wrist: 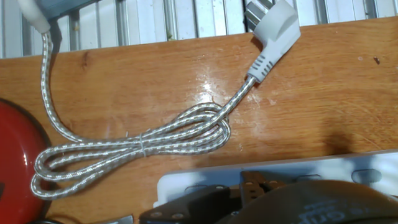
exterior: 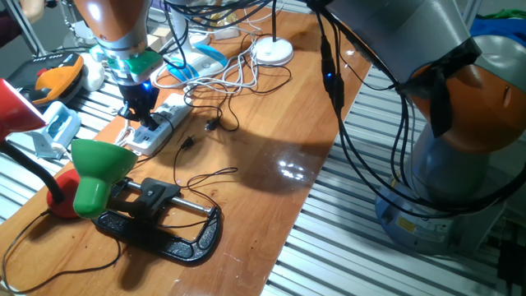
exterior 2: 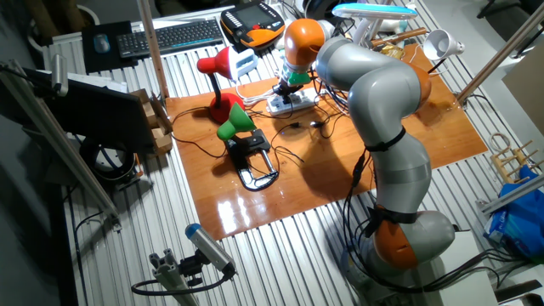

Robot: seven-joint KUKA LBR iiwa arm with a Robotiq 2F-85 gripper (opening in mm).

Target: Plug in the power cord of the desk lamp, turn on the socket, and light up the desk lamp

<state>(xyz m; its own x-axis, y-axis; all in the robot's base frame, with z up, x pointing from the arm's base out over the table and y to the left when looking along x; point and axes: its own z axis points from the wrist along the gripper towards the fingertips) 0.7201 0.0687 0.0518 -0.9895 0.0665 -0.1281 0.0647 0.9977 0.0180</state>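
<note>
The socket (exterior: 156,130) is a white power strip lying at the table's far left. It also shows in the other fixed view (exterior 2: 293,103) and along the bottom of the hand view (wrist: 292,171). My gripper (exterior: 146,115) stands straight over the strip with its dark fingers drawn together, tips at or touching the strip's top. I cannot make out anything between them. The green desk lamp (exterior: 97,168) is held in a black clamp (exterior: 168,230). Its thin black cord (exterior: 205,177) loops over the table, with small dark ends near the strip.
A white plug (wrist: 273,28) with a bundled braided cable (wrist: 137,146) lies just beyond the strip. A red lamp (exterior 2: 217,70) stands at the left. A white round lamp base (exterior: 272,51) and loose white cables lie at the back. The table edge runs along the right.
</note>
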